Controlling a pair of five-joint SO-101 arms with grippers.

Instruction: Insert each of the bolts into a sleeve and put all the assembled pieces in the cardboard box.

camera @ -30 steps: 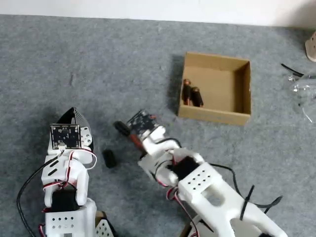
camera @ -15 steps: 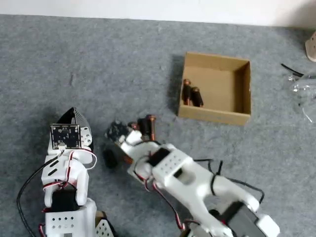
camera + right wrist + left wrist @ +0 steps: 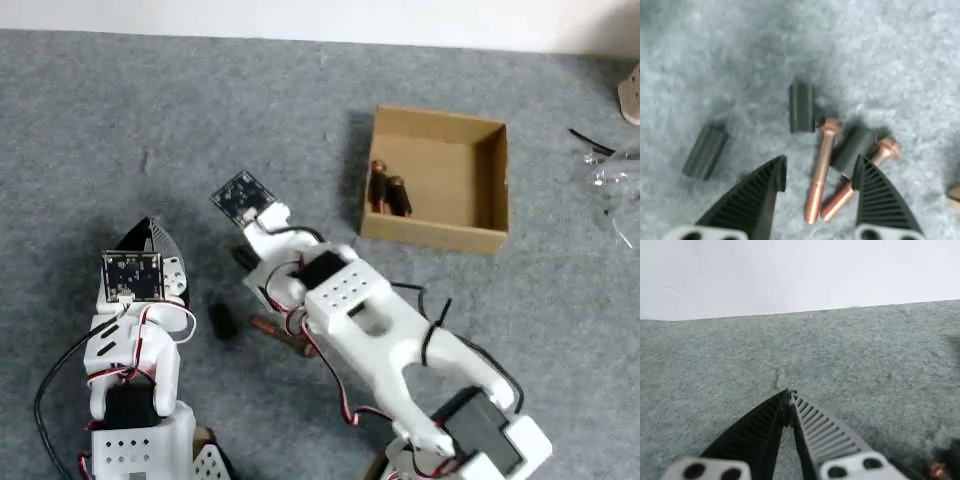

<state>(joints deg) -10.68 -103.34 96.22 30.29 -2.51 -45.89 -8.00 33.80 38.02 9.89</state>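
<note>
In the right wrist view my right gripper [image 3: 820, 167] is open above the grey mat, nothing between its fingers. Under it lie two bare copper bolts, with a loose dark sleeve [image 3: 854, 146] between them. Two more loose dark sleeves lie farther off, one [image 3: 802, 106] by a bolt's head, one [image 3: 705, 151] off to the side. From above, a black sleeve [image 3: 222, 322] and a copper bolt [image 3: 272, 326] lie beside the right arm [image 3: 340, 295]. My left gripper [image 3: 789, 394] is shut and empty at the near left [image 3: 150, 232].
The cardboard box [image 3: 430, 232] stands at the far right of the mat with assembled pieces [image 3: 388, 190] against its left wall. Cables and clear plastic [image 3: 610, 170] lie at the right edge. A white wall [image 3: 800, 270] rises beyond the mat.
The right arm has swung its wrist toward the far left, uncovering a copper bolt on the mat beside it. The left arm has kept still.
</note>
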